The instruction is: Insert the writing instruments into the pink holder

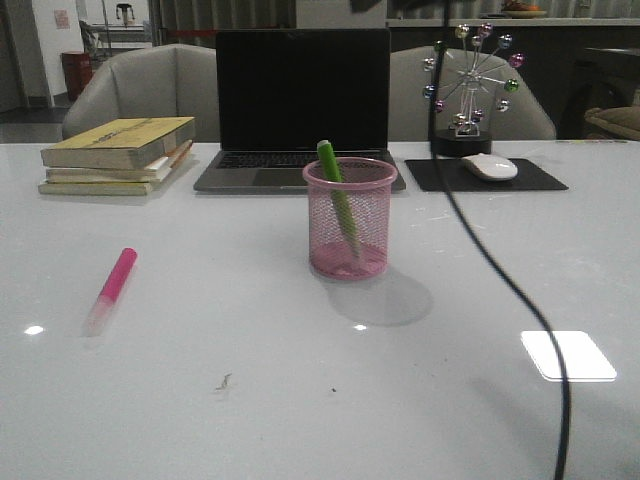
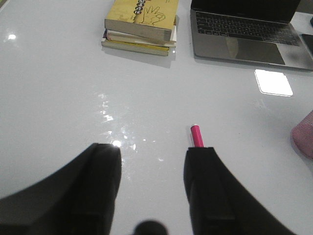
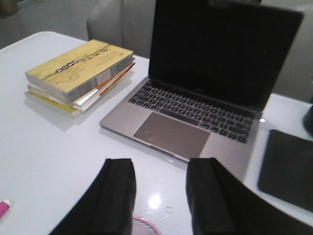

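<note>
Standing upright near the middle of a white table [image 1: 180,400], the pink holder [image 1: 349,222] already contains the green marker [image 1: 336,190], which leans inside it with its top poking above the rim. The pink marker [image 1: 112,288] lies flat on the table, well apart from the holder and toward the robot's left. By this layout, the task looks half done, and the step in hand appears to be fetching the pink marker. In the left wrist view, the left gripper [image 2: 154,164] hangs over the table with its fingers spread and nothing between them; the marker's tip shows just past one finger [image 2: 208,191], the rest hidden behind it. The next move likely calls for shifting that gripper sideways so the marker sits between the fingers, lowering, and closing across its body. In the right wrist view, the right gripper [image 3: 161,188] is also spread and empty, hovering above the holder, whose rim barely shows at the frame edge. Only a blurred bit of the right arm appears at the top edge of the front view; a dark cable [image 1: 500,270] crosses it. Behind the holder sit a laptop [image 1: 300,110], a stack of books [image 1: 118,155], a mouse [image 1: 489,166] on a dark pad [image 1: 485,178], and a small wheel ornament [image 1: 470,85]. The left gripper does not touch the table. The pink marker's pale end is blurred in the front view.
</note>
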{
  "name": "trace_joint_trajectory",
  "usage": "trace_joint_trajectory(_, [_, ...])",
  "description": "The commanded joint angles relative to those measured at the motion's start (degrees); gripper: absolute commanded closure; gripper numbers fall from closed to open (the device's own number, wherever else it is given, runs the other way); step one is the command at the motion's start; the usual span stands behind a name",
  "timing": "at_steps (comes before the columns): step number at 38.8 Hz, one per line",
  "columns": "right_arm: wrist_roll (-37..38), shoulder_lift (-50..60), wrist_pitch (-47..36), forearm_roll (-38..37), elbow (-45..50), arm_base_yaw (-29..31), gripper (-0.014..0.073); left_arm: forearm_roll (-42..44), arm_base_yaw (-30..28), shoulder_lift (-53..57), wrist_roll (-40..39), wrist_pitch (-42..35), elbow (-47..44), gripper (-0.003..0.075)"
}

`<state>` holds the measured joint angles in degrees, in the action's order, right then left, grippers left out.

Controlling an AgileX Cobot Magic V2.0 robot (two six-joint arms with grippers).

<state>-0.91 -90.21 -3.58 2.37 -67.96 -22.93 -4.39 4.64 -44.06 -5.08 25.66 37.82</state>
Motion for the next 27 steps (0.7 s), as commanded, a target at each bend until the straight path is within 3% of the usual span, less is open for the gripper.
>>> trace_joint_trajectory(1, [-1.3, 8.7, -0.4, -0.7, -1.6, 3.2, 0.0211, -0.4, -0.2, 0.1, -0.1, -4.5, 2.0, 0.0335])
trace_joint_trajectory(13, [-1.3, 24.3, 17.5, -2.4, -1.3, 17.5, 0.0211, -0.4, -0.2, 0.1, -0.1, -9.0, 2.0, 0.0335])
trace_joint_trajectory(17, [-1.3, 29.3, 19.6, -3.4, 1.7, 21.3, 0.0211, -0.4, -0.2, 0.1, -0.1, -11.2, 2.0, 0.0335])
trace_joint_trajectory(27, [-1.3, 43.8, 24.6, -3.4, 13.4, 23.9, 0.0211, -0.4, -0.2, 0.1, -0.1, -13.0, 2.0, 0.0335])
